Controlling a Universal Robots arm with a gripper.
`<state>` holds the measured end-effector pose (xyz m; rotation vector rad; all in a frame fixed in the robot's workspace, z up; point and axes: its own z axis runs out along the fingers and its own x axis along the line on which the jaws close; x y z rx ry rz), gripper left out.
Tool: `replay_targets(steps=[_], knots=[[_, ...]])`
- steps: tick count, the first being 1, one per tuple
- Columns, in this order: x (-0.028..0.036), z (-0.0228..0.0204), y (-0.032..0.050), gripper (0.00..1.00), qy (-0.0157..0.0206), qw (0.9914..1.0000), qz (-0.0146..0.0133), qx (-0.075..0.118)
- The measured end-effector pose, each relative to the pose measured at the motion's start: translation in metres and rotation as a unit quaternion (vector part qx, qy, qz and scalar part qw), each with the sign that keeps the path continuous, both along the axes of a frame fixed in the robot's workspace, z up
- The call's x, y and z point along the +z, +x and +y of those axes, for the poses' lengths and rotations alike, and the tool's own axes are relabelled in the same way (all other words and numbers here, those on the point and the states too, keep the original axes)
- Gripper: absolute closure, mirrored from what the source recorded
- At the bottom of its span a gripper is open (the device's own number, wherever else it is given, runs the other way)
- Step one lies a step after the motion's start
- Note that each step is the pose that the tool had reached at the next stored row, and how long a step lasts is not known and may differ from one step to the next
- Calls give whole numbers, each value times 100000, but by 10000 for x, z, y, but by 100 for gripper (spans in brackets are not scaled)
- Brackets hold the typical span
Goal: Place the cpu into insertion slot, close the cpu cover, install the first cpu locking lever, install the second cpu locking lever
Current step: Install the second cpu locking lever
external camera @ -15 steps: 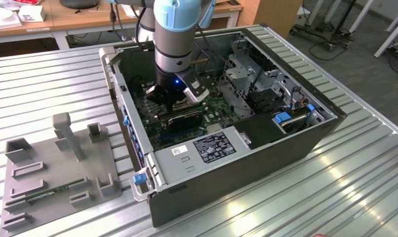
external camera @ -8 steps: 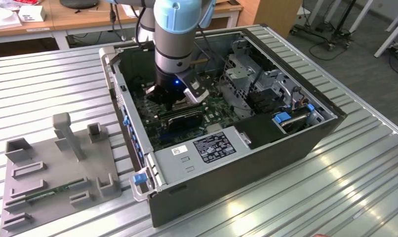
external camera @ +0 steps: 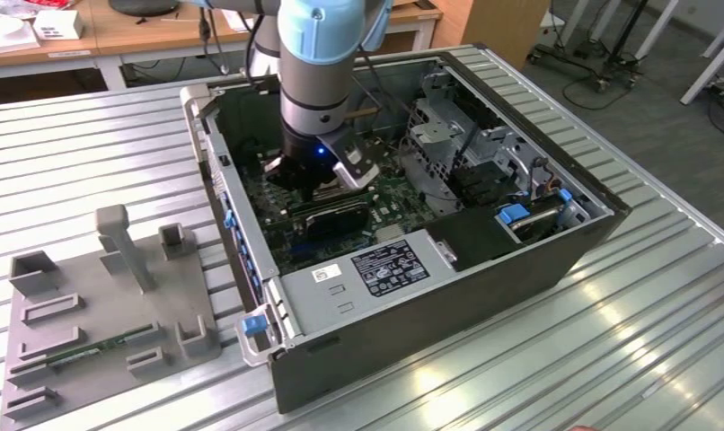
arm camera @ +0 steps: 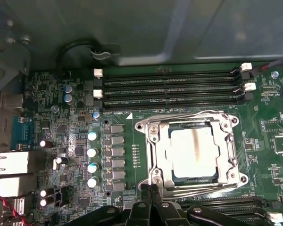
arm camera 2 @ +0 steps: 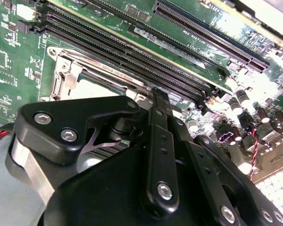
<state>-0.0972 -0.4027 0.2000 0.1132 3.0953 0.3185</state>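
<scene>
In the first wrist view the cpu (arm camera: 193, 153) lies flat in the insertion slot (arm camera: 236, 120) on the green board, its silver-tan top showing through the cut-out. The cpu cover (arm camera: 158, 146) is down flat around it. My gripper (arm camera: 152, 189) hangs just over the socket's near edge, shut with nothing between its fingers. Thin wire levers run along the socket's sides; I cannot tell whether they are latched. The second wrist view has the black fingers (arm camera 2: 159, 122) standing over the cover (arm camera 2: 68, 75) and the cpu (arm camera 2: 92, 87). In the exterior view the gripper (external camera: 318, 189) is deep inside the computer case.
Long black memory slots (arm camera: 170, 89) lie beyond the socket, and capacitors (arm camera: 92, 157) stand beside it. The case walls (external camera: 236, 233), a drive cage (external camera: 458, 135) and the power supply (external camera: 375, 269) hem the arm in. A grey parts fixture (external camera: 99, 305) sits on the exterior view's left.
</scene>
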Motion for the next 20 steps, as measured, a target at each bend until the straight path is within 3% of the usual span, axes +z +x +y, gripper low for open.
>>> replay_targets(steps=[9,20], knots=[[-24,0,-41,89,69,100000,-263,0],[-63,0,-69,89,68,99999,-336,-2]])
